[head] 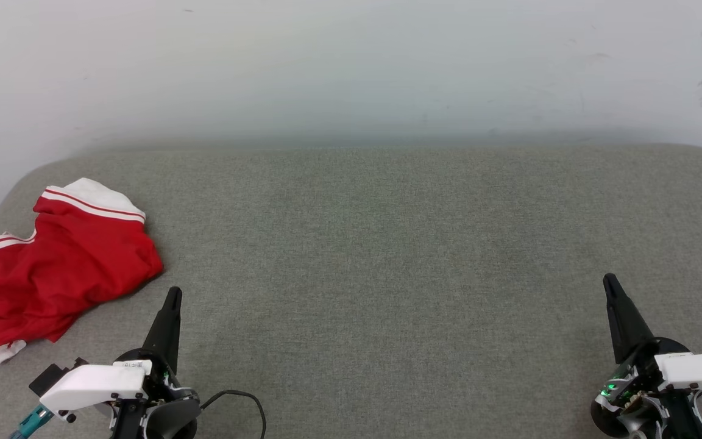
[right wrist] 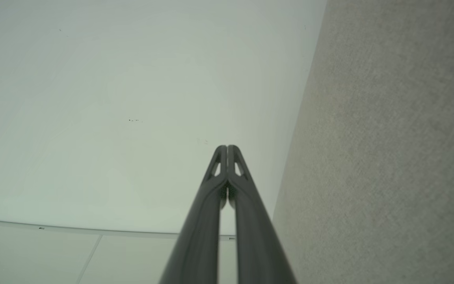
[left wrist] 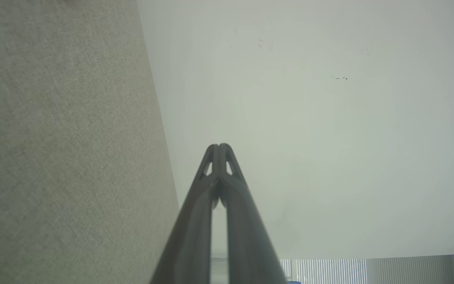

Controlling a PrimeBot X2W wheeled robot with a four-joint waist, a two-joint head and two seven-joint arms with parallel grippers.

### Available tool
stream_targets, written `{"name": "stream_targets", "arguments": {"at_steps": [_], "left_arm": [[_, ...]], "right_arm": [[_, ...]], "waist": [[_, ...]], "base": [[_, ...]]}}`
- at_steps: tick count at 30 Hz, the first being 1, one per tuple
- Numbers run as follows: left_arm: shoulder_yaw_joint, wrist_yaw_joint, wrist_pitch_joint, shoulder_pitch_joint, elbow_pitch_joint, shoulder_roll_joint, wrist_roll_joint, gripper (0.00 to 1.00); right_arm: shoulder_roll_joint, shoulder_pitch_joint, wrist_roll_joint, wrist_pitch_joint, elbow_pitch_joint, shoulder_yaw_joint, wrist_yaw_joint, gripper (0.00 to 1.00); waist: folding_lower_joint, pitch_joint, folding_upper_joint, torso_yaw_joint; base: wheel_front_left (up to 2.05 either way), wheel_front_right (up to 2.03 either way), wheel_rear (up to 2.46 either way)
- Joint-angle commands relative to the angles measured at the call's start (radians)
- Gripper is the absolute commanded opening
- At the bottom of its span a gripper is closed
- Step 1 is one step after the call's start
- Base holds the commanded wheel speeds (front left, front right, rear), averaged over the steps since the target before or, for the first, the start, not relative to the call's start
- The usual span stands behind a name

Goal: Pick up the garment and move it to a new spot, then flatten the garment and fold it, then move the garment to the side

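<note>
You have the red shirt (head: 61,268) bunched at the left edge of the frame on the grey tabletop (head: 387,256). Your left hand (head: 172,296) and right hand (head: 609,281) sit at the lower corners, both pinched closed and empty.

Crumpled red jersey T-shirt

The bright red jersey T-shirt with white, red-striped sleeves (head: 61,262) lies bunched and unfolded at the far left edge of the grey fabric surface (head: 387,244).

likely lab: padded table (head: 387,244), bare wall (head: 351,61)
</note>
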Motion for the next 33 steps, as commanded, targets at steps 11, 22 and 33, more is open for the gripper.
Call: {"name": "stream_targets", "arguments": {"at_steps": [11, 22, 33], "left_arm": [[0.002, -0.005, 0.002, -0.006, -0.002, -0.001, 0.0, 0.0], [0.002, -0.005, 0.002, -0.006, -0.002, -0.001, 0.0, 0.0], [-0.004, 0.002, -0.003, 0.023, 0.028, -0.002, 0.0, 1.0]], "right_arm": [[0.003, -0.012, -0.005, 0.0, 0.001, 0.001, 0.0, 0.0], [0.003, -0.012, -0.005, 0.0, 0.001, 0.001, 0.0, 0.0], [0.0, 0.025, -0.001, -0.001, 0.028, 0.001, 0.0, 1.0]], "waist": [[0.0, 0.0, 0.0, 0.0], [0.0, 0.0, 0.0, 0.0], [0.0, 0.0, 0.0, 0.0]], "base": [[0.0, 0.0, 0.0], [0.0, 0.0, 0.0], [0.0, 0.0, 0.0]]}}
